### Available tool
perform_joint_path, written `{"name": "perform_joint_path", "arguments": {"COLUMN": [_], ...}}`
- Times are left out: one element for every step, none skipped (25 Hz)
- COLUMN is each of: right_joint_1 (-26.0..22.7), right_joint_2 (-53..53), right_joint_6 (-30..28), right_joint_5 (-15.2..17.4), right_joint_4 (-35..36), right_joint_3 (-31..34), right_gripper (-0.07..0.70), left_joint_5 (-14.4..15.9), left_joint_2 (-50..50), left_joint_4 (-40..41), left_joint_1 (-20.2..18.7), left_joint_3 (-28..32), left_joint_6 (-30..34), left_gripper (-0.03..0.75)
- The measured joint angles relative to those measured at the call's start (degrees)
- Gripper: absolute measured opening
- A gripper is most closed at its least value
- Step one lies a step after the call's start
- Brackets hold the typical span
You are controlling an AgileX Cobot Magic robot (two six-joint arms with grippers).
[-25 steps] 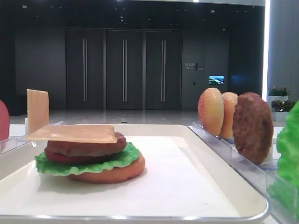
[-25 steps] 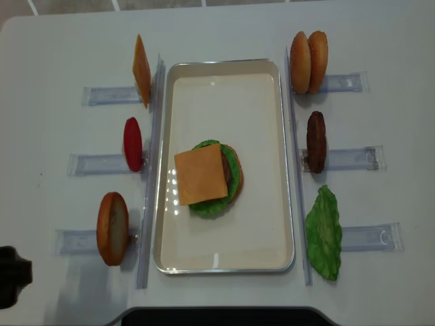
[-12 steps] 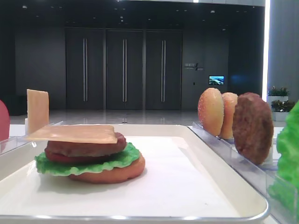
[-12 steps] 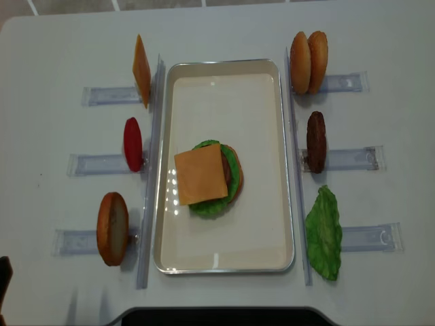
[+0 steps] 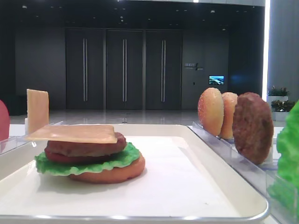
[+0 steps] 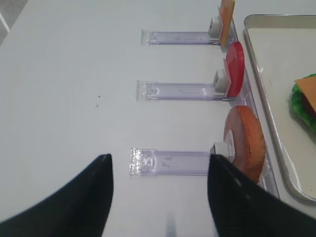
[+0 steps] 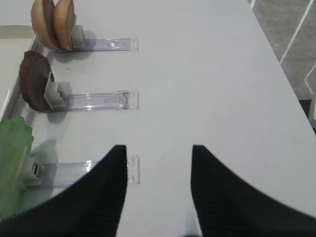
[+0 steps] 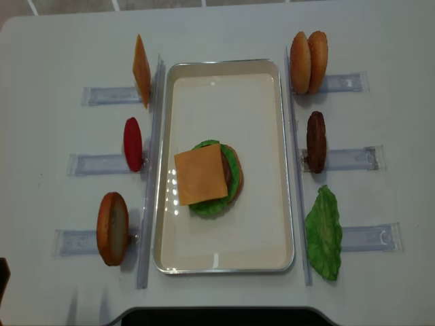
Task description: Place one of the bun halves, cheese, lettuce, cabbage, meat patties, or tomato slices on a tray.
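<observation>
Spanning the worktop centre, the tray carries a stack at its 7 o'clock: bun half, lettuce, patty, mostly hidden from above by the cheese, a flat pale-tan square. Left fingers gape wide, empty, bases cut off by the frame, near the racked bun. Right fingers likewise apart, holding nothing.
</observation>
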Motion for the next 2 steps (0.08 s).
{"name": "perform_joint_path", "arguments": {"right_joint_1": [0.0, 0.0], "right_joint_2": [0.0, 0.0], "right_joint_6": [0.0, 0.0], "right_joint_5": [0.0, 0.0], "right_joint_4": [0.0, 0.0], "right_joint_3": [0.0, 0.0], "right_gripper": [0.298, 0.298], "left_joint_5": [0.0, 0.0], "left_joint_2": [0.0, 0.0], "left_joint_4": [0.0, 0.0], "left_joint_1": [0.0, 0.0], "left_joint_3": [0.0, 0.0], "left_joint_6": [0.0, 0.0], "left_gripper": [0.461, 0.461]}}
